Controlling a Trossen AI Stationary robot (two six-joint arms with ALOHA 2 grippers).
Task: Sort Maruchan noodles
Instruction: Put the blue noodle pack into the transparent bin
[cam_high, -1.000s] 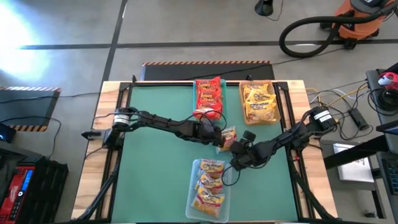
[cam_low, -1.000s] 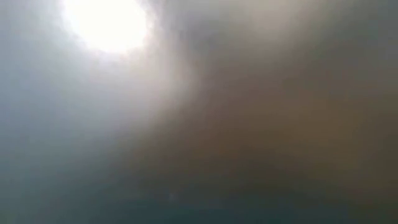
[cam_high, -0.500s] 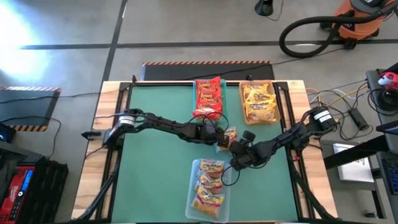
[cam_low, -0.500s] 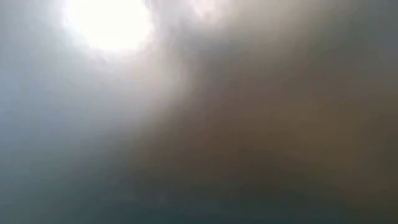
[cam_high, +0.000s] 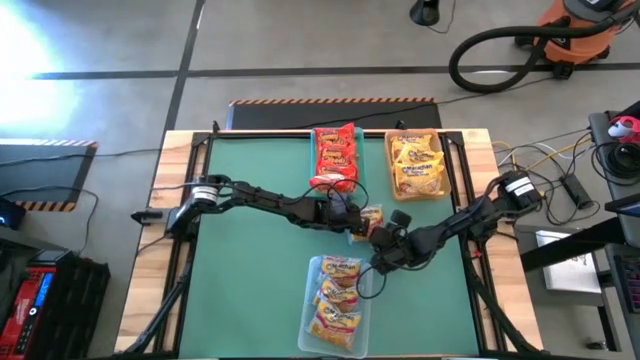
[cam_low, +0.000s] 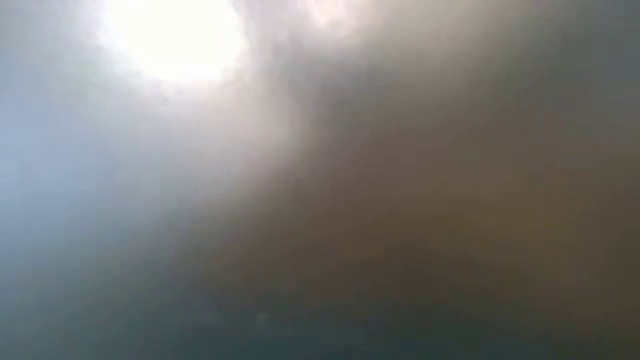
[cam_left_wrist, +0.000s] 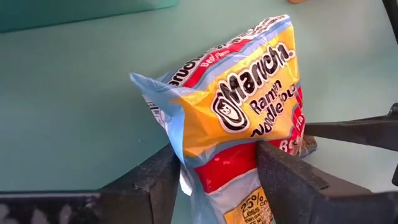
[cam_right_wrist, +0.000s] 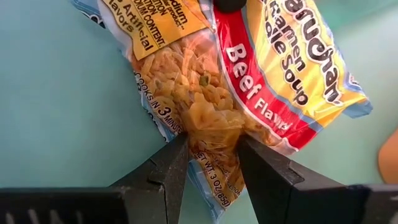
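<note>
Near the counter's (cam_high: 250, 270) front edge a clear bin (cam_high: 312, 275) holds yellow packets. Mid-counter, the right hand (cam_high: 378, 238) pinches one beef noodle packet (cam_high: 369, 215) and the left hand is closing on it. Farther back lie red packets (cam_high: 336, 155) and yellow packets (cam_high: 416, 165).

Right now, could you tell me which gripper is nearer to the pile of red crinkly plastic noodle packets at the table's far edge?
Left. The left gripper sits just below the red packet pile; the right gripper is farther toward the table's near side.
</note>
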